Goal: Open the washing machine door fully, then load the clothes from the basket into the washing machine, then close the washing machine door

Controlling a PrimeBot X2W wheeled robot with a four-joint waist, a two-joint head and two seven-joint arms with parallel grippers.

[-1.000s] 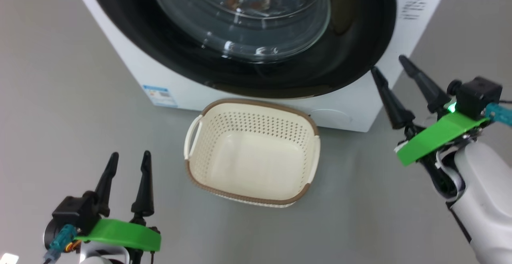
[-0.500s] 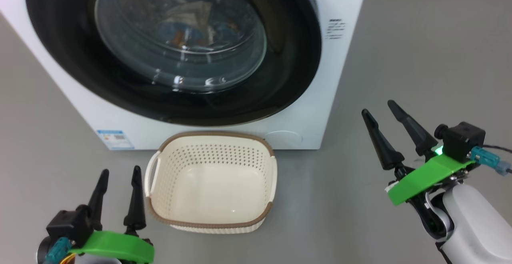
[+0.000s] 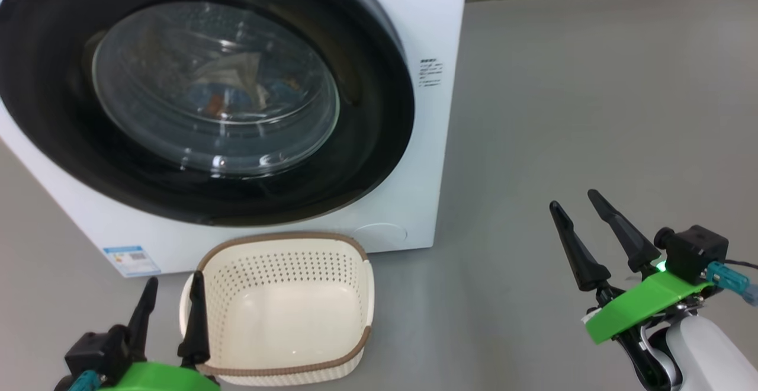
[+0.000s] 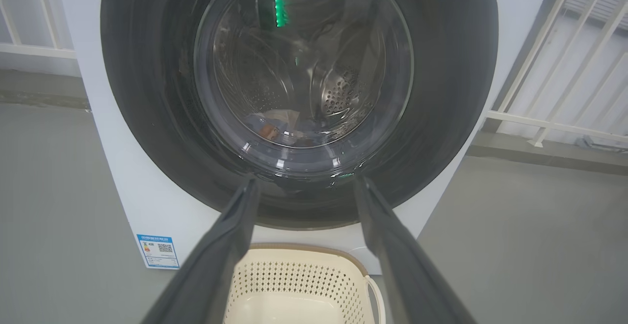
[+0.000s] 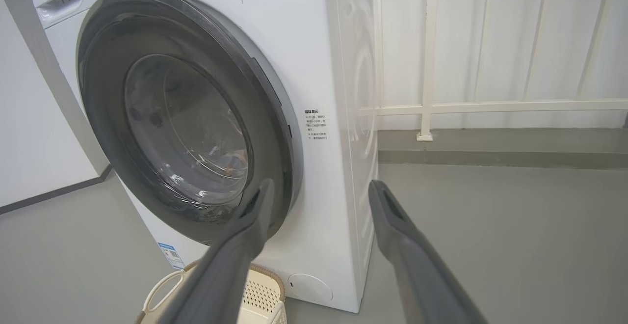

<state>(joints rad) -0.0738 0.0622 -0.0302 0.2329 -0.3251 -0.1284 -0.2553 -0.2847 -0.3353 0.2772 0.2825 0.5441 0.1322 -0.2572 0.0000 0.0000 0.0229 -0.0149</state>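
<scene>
Changed since earlier: the whole head view has shifted, because the camera has moved. The washing machine now sits more to the left, and more floor shows on the right. The right gripper was close to the door's rim before and is now well apart from it.
Door: the washing machine door lies flat against the front — closed, as far as can be judged.
Clothes: the clothes lie low in the drum. Blue and orange-brown patches show through the door's clear centre.
Basket: the basket stands on the floor just in front of the machine, below the door, with nothing in it.
Left gripper: the left gripper has its fingers spread and holds nothing. It hovers at the basket's near left corner.
Right gripper: its fingers are spread with nothing between them, over bare floor to the right of the machine.
Why so: the basket is directly under the door, so the way to the drum is short. Both arms are low and off the door, which fits a task that is probably finished.
Writing: the blue label sticker carries a small square code and lines of print, too small to read. The small black print right of the door is also not readable, and no brand name can be made out.
</scene>
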